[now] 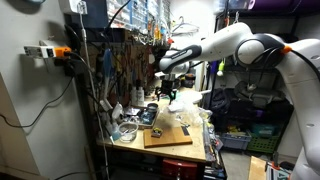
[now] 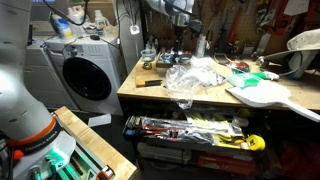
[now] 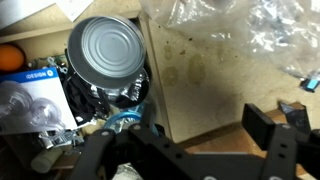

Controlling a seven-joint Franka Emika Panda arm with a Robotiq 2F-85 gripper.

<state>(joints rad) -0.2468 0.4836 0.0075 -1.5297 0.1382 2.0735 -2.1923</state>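
My gripper (image 3: 200, 132) is open and empty; its two black fingers frame the bottom of the wrist view. It hangs beside a worn wooden board (image 3: 215, 70) on a cluttered workbench. A silver tin can (image 3: 107, 52) stands upright in a cluttered tray, beyond my left finger. Crumpled clear plastic (image 3: 250, 25) lies on the bare benchtop beyond the board. In both exterior views the gripper (image 1: 166, 90) (image 2: 179, 40) hovers above the bench, near the board (image 1: 167, 136) and the plastic (image 1: 190, 118) (image 2: 195, 75), touching nothing.
An orange ball (image 3: 10, 57), a blue-and-white package (image 3: 35, 75) and tangled cables crowd the area left of the can. A tool wall (image 1: 120, 60) rises behind the bench. A washing machine (image 2: 90, 75) stands beside the bench, and a white flat shape (image 2: 265, 95) lies on it.
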